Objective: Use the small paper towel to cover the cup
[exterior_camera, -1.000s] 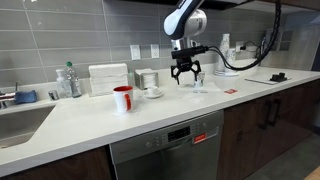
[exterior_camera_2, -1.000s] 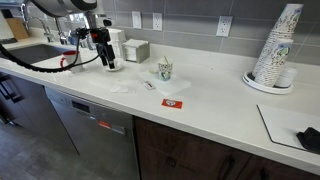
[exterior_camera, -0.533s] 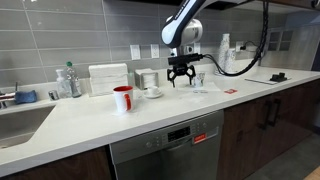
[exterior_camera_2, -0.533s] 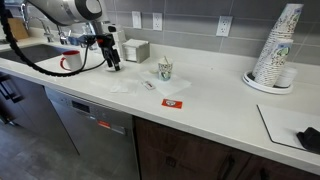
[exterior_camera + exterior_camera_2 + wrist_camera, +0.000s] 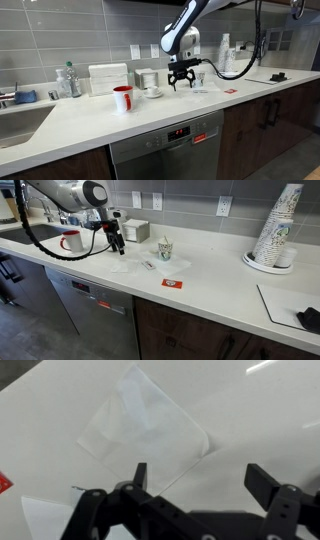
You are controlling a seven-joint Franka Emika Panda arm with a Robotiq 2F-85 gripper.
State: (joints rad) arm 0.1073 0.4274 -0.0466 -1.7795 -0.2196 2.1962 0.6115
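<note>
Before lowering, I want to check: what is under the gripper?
The paper towel lies flat on the counter below the open gripper. Nothing but the counter lies beneath the towel.

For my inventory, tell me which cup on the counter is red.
The mug with the red handle, white outside and red inside, standing nearest the sink. The white cup sits on a saucer; the small pale cup is smaller and pale.

Opposite counter [image 5: 90, 115] ends; wrist downward
</note>
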